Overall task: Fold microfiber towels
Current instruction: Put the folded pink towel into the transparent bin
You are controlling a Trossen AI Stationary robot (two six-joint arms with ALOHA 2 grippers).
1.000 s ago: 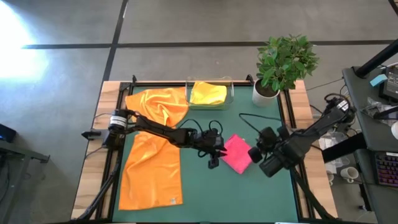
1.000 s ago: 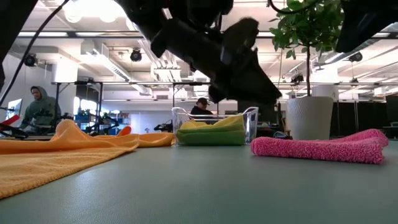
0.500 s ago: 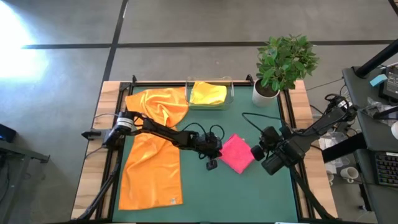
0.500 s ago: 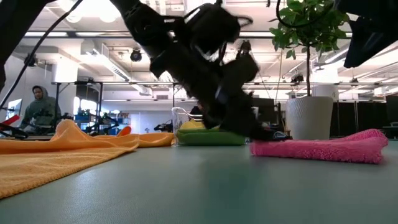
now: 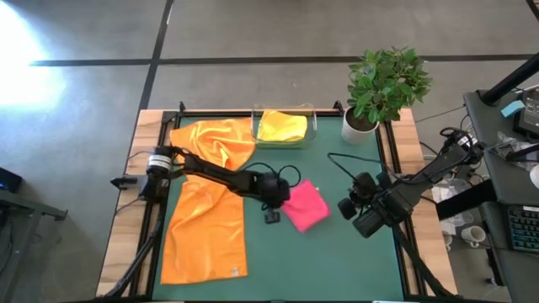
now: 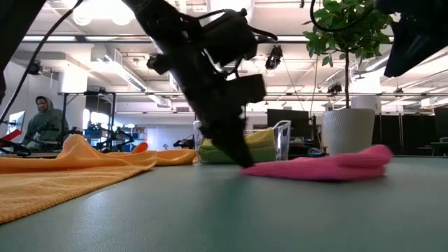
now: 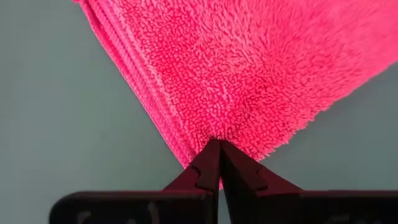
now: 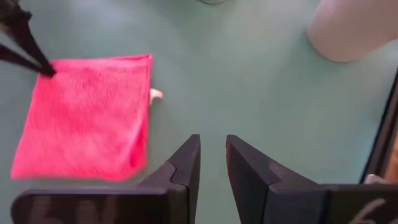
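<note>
L gripper (image 7: 219,163) jaws clamped on pink towel (image 5: 305,206) corner; R gripper (image 8: 212,163) jaws slightly apart, empty; no legible writing.

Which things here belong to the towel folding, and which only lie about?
Job: pink towel, pinched at a corner by the left end effector; orange towels; yellow towel in the tray.
Lying about: potted plant.
</note>
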